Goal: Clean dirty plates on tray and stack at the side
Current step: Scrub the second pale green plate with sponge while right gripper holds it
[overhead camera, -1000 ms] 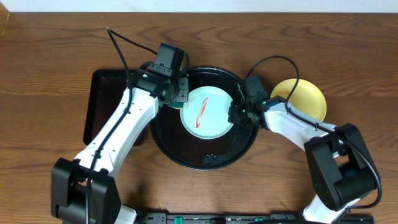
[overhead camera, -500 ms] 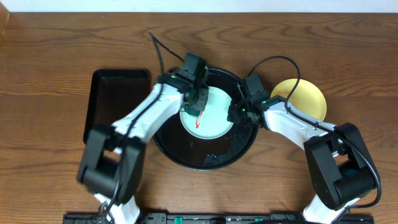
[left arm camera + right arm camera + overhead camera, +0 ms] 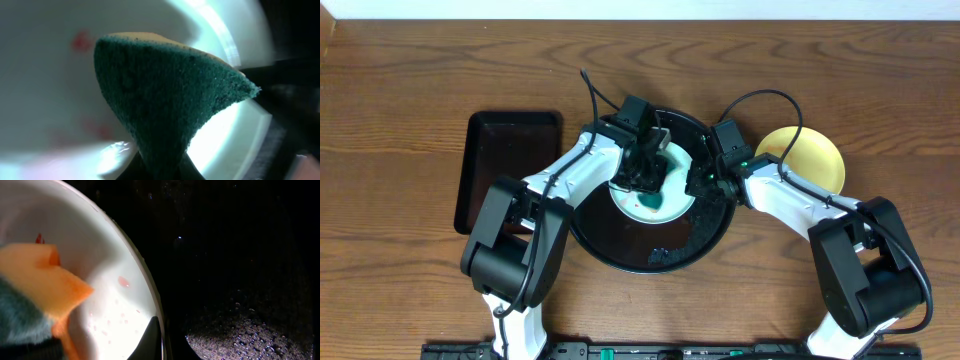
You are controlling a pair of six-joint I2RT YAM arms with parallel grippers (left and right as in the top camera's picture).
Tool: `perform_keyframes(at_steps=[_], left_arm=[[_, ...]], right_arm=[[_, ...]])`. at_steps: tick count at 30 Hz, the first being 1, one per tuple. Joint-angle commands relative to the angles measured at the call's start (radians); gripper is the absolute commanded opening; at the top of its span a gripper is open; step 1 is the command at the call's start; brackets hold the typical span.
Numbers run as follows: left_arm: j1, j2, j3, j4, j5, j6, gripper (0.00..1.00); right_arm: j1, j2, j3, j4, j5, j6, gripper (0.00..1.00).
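Nearest the front edge of the counter, at mid-width: large round black tray (image 3: 605, 235), suds (image 3: 665, 257) on its near floor. Just beyond, in the tray's middle: one pale blue plate (image 3: 677, 197), lying flat, with red smears (image 3: 82, 41) on its face in the left wrist view.

Directly over the plate: left gripper (image 3: 646, 180), clamped on a sponge (image 3: 165, 100), orange soft face toward the glaze. Cannot tell for certain whether touching or just above.

At the plate's rim on the side toward the right edge: right gripper (image 3: 700, 184), fingers pinched across that rim, pinning the plate.

Step in hand, by judgement: scrubbing off the streaks, roughly mid-task. Press the sponge flat rather than on its folded tip. Sweep from centre outward across the smears. Stay clear of the pinned rim. Hold the right grip firm to stop any skating on the wet tray. Check for faint pink residue before lifting.

Farther, toward the right edge: yellow plate (image 3: 812, 160) on bare wood (image 3: 880, 110), outside the tray, just beside the right arm. Toward the left edge: small rectangular black tray (image 3: 505, 170).
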Motion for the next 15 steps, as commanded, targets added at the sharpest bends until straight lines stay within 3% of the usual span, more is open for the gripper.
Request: perform_keyframes(at_steps=[1, 11, 15], left_arm=[[0.001, 0.011, -0.007, 0.062, 0.093, 0.016, 0.07], [0.0, 0.016, -0.007, 0.27, -0.474, 0.009, 0.08], [0.0, 0.044, -0.007, 0.279, -0.54, 0.009, 0.07]], right_arm=[[0.009, 0.05, -0.015, -0.009, -0.004, -0.002, 0.01], [0.009, 0.05, -0.015, -0.01, -0.004, -0.01, 0.01], [0.009, 0.05, -0.015, -0.01, -0.004, -0.01, 0.01]])
